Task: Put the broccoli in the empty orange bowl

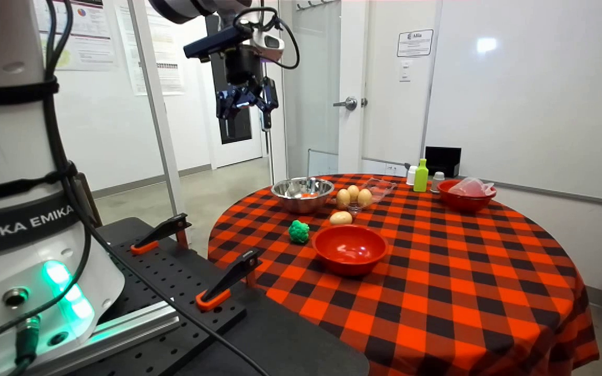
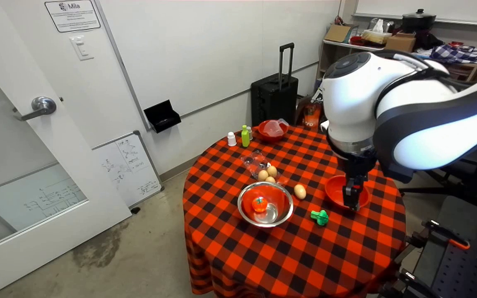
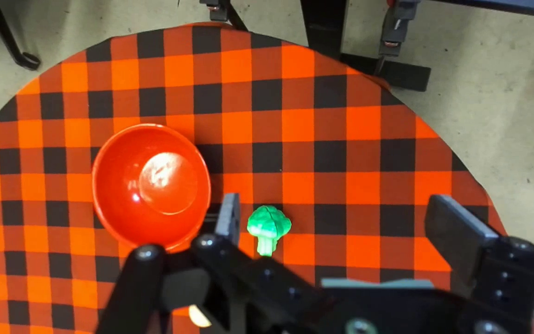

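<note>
The broccoli (image 1: 299, 232) is a small green lumpy toy on the checked cloth, beside the bowl and apart from it. It also shows in an exterior view (image 2: 320, 217) and in the wrist view (image 3: 268, 225). The empty orange bowl (image 1: 350, 250) is wide, shiny and bare inside. It stands left of the broccoli in the wrist view (image 3: 151, 185) and is partly hidden by the gripper in an exterior view (image 2: 338, 194). My gripper (image 1: 246, 116) is open and empty, high above the table. In the wrist view (image 3: 334, 208) the broccoli appears between its fingers, nearer the left one.
A silver metal bowl (image 2: 243, 207) holds a toy tomato (image 2: 259, 204). Several eggs (image 1: 353, 194) lie near it by a clear plastic carton (image 1: 379, 189). A darker red bowl (image 1: 465, 201) with clear plastic and a yellow-green bottle (image 1: 420, 176) stand at the far edge. Clamps (image 1: 230, 279) line the robot's base.
</note>
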Available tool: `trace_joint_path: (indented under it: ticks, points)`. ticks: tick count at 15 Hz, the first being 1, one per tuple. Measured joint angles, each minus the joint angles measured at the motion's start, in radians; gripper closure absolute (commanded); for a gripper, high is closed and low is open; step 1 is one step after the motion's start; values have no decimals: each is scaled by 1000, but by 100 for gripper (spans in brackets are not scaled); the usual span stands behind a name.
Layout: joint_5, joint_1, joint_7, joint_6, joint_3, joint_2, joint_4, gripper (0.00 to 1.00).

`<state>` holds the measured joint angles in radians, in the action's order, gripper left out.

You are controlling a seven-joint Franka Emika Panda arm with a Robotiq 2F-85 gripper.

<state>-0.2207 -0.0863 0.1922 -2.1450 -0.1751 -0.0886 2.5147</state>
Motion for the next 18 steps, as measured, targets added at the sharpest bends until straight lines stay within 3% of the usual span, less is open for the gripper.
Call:
trace_joint_path:
  ticks: [8, 18]
  points:
    - [-242, -1, 69, -153, 35, 212, -35, 0]
    - [-198, -9, 70, -237, 114, 455, -174, 0]
